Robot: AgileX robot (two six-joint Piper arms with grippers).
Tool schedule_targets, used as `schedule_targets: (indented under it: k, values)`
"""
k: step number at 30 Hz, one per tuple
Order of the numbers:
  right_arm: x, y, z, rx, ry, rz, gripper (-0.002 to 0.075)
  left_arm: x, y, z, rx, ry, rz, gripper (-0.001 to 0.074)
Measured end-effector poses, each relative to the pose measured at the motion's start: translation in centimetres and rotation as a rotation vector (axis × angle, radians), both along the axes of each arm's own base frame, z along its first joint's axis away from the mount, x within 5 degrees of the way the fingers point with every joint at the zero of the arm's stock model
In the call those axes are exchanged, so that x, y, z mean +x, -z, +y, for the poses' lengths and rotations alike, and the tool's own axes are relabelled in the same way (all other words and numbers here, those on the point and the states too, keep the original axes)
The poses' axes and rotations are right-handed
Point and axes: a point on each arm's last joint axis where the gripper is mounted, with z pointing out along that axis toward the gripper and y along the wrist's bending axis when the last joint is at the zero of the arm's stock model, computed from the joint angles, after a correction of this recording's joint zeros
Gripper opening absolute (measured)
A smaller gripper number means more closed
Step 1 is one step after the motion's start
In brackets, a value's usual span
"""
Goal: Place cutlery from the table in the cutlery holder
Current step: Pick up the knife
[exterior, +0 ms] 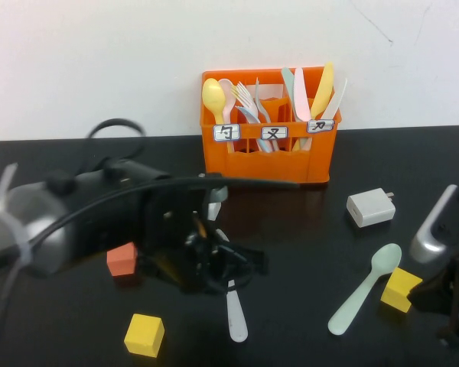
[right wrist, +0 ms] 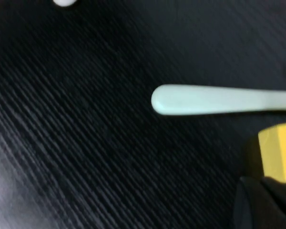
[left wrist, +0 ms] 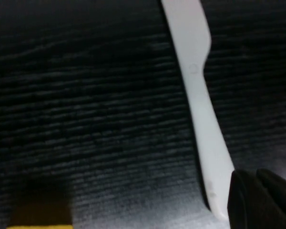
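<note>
The left pincer (exterior: pixel 228 269), pressed together and holding nothing, hangs low over the black worktop (exterior: pixel 306 252), the pale grey knife (exterior: pixel 234 312) lying flat just beneath and ahead of it. The right pincer (exterior: pixel 451 306), also pressed together, sits beside a yellow cube (exterior: pixel 400 289) near the mint-green spoon (exterior: pixel 364 290). The orange cutlery holder (exterior: pixel 269 153) stands beyond both.

On the table (exterior: pixel 306 229), the knife (exterior: pixel 235 313) lies left of the spoon (exterior: pixel 363 289); the cutlery holder (exterior: pixel 269 153) stands behind both.
</note>
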Motion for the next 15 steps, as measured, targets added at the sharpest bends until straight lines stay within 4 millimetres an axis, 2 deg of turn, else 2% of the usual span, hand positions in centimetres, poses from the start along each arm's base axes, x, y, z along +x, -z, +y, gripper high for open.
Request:
schedule_targets:
  k: [4,7,12,15]
  values:
    - [0.4,0.0,0.2,-0.006,-0.013,-0.005,-0.0001,1.3,0.9,-1.0,0.032,-0.022,0.034,0.0030]
    - [0.4,0.1,0.2,-0.019,-0.046,-0.020,-0.0001,2.2,1.8,-1.5,0.056,-0.027,0.058,0.0131]
    - [0.4,0.1,0.2,-0.030,-0.076,-0.035,-0.0001,3.3,3.1,-2.4,0.094,-0.029,0.116,0.0350]
    - [0.4,0.1,0.2,-0.030,-0.076,-0.035,-0.0001,3.9,3.9,-2.7,0.123,-0.024,0.141,0.0398]
